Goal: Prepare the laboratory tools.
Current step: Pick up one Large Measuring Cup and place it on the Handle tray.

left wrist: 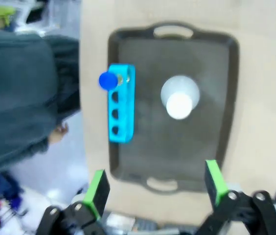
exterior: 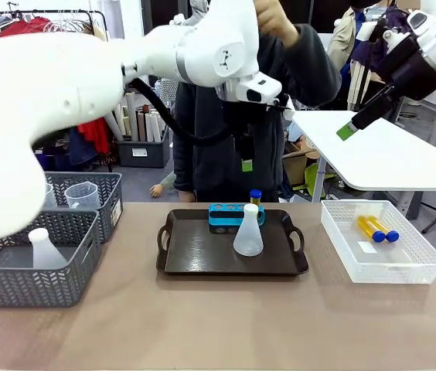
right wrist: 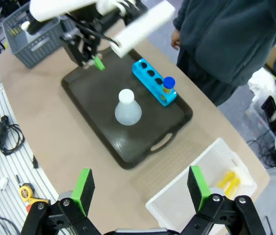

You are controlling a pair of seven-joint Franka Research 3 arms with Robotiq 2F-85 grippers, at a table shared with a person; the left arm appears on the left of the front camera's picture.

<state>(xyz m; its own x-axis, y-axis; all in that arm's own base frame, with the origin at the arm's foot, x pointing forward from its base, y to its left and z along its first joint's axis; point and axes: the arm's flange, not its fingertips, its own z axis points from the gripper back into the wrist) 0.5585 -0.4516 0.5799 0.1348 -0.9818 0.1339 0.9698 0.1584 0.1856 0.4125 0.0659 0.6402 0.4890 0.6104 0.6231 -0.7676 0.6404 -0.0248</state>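
A black tray [exterior: 195, 251] holds a blue rack [exterior: 226, 216] with one blue-capped yellow tube [exterior: 256, 198] in its right end hole, and a translucent white flask [exterior: 249, 232] just in front. My left gripper [exterior: 246, 162] hangs open and empty above the rack. From its wrist I look straight down on the rack [left wrist: 122, 103], the tube's cap [left wrist: 107, 81] and the flask [left wrist: 179, 100], between my spread fingers [left wrist: 98, 188]. My right gripper [exterior: 347, 130] is raised at the far right, open [right wrist: 141, 186] and empty. Two more tubes [exterior: 376, 228] lie in the white mesh bin [exterior: 427, 267].
Two grey baskets [exterior: 17, 286] stand at the left, one with a second white flask [exterior: 42, 249], the one behind with two clear beakers [exterior: 83, 195]. A person in a dark top [exterior: 202, 116] stands at the far edge behind the tray. A white table [exterior: 388, 154] is at the back right.
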